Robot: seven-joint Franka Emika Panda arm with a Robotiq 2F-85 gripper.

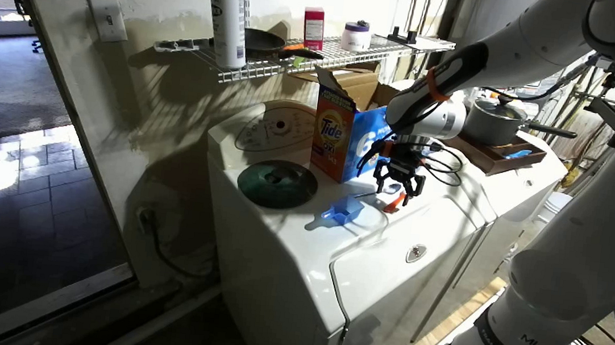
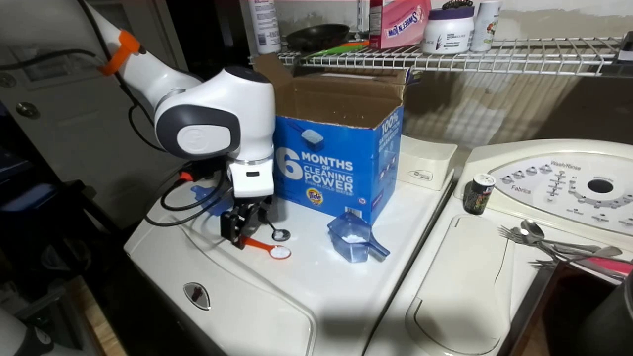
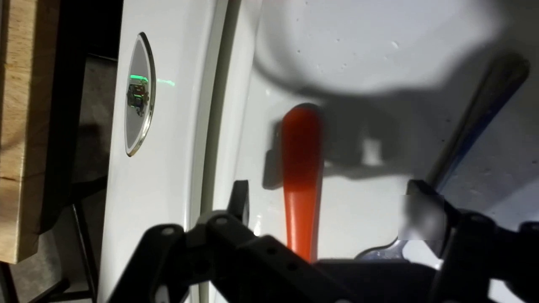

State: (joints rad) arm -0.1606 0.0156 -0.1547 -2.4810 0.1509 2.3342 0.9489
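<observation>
My gripper (image 3: 330, 198) stands open low over the white machine top (image 2: 306, 282). Between its spread fingers runs the handle of an orange spoon (image 3: 301, 168), with gaps on both sides in the wrist view. The spoon's bowl holds white powder in an exterior view (image 2: 280, 252). A metal spoon (image 2: 281, 235) lies beside it; its dark handle (image 3: 476, 122) passes near my right-hand finger in the wrist view. A blue scoop (image 1: 344, 211) sits close to the gripper (image 1: 392, 196). Another blue scoop (image 2: 353, 240), with white powder inside, is by the Tide box (image 2: 326, 168).
The tall open Tide box (image 1: 334, 135) stands right behind the gripper. A dark green round thing (image 1: 278, 183) lies on the machine. Above is a wire shelf (image 2: 534, 62) with bottles and a pan. The neighbouring machine carries a black can (image 2: 478, 195), cutlery and a pot (image 1: 493, 120).
</observation>
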